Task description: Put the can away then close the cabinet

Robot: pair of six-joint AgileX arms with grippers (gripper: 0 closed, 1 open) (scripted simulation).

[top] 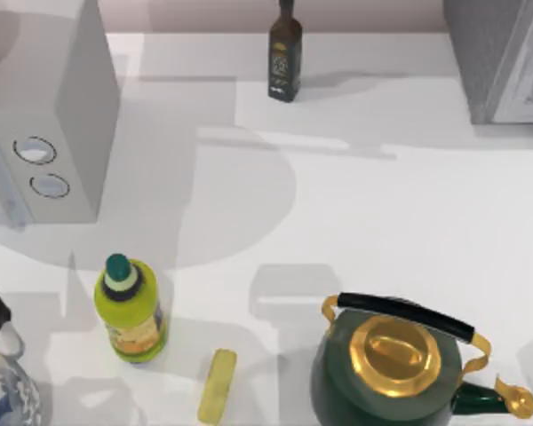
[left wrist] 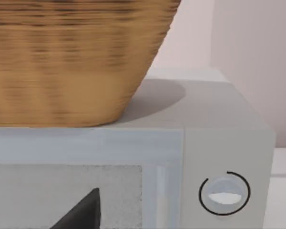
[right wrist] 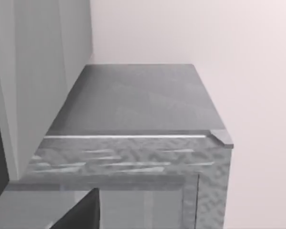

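on the white table (top: 382, 204) stood two bottles: a dark glass bottle (top: 285, 53) at the back and a yellow-green bottle (top: 131, 309) with a teal cap near the front left. one green and gold kettle (top: 398, 371) sat front right, one yellow bar (top: 218, 386) between them. a microwave (top: 49, 115) with two knobs stood left, one woven basket (left wrist: 71, 57) on top; one grey cabinet (top: 502, 58) stood back right.

Bottle labels — nothing legible.
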